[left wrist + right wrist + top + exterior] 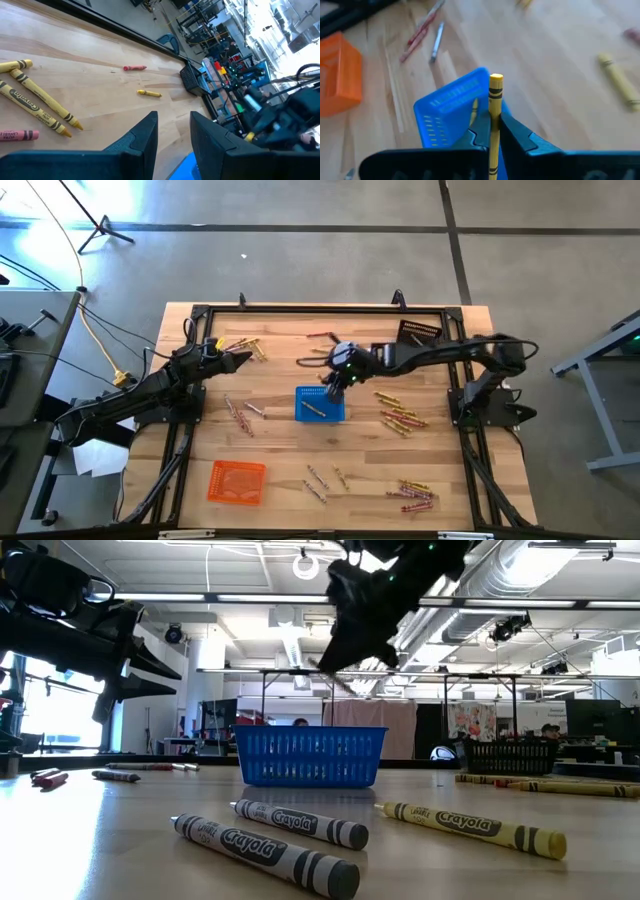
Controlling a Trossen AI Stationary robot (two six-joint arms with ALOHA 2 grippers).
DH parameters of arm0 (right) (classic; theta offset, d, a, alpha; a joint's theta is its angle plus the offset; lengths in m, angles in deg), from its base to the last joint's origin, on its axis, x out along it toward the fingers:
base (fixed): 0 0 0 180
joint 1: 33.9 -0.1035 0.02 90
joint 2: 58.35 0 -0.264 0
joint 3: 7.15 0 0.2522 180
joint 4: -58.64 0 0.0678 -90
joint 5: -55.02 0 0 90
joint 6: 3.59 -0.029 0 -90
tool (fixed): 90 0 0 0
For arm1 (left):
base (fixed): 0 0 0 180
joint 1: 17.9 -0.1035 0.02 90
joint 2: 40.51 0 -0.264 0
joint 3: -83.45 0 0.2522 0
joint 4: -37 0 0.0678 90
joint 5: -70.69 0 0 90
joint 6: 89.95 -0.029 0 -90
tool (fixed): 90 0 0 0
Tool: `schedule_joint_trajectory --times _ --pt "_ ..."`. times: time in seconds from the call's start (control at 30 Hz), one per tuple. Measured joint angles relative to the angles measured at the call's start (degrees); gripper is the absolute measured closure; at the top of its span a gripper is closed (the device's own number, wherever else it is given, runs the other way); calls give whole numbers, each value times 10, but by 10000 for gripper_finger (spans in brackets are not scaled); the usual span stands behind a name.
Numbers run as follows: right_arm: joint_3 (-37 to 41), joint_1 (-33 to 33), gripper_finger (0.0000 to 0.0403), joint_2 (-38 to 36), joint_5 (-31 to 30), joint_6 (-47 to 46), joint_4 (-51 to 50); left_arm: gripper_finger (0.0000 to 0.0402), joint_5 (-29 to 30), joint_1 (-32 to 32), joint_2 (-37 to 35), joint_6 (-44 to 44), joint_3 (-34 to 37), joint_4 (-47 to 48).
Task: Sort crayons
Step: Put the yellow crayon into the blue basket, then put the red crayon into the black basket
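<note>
My right gripper [333,380] hangs above the far edge of the blue mesh basket [320,405], shut on a yellow crayon [495,95]. The basket [451,107] stands on the table's middle, and one yellow crayon [315,410] lies in it. In the low view my right gripper [352,635] is well above the basket [310,755]. My left gripper [243,360] is open and empty, raised over the table's far left, beside several yellow crayons [35,102]. My right gripper pinches the yellow crayon's shaft [494,120] between its two fingers. The crayon runs along the fingers, and its black-banded end [496,80] sticks out past the fingertips. It is lifted clear, over the blue basket. Its other end comes back towards the wrist camera, in front of the gripper.
An orange basket [237,482] stands near the left front, and a dark basket [420,333] at the far right. Loose crayons [400,415] lie right of the blue basket, at the right front [412,493], at the front middle [320,480] and to its left [240,415].
</note>
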Motion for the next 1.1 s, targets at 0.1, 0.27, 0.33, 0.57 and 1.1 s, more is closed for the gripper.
schedule_joint_trajectory --times 0.1,0.27,0.33,0.57,1.1 --pt "0 -10 391 31 14 -8 10 300 0 0 0 0 0 0" --pt "0 -18 391 54 41 -28 26 300 0 0 0 0 0 0" --pt "0 -20 387 55 49 -28 27 300 0 0 0 0 0 0" --pt "0 -20 335 52 54 -28 28 300 0 0 0 0 0 0" --pt "-1 39 325 -79 56 -27 -171 300 0 0 0 0 0 0"
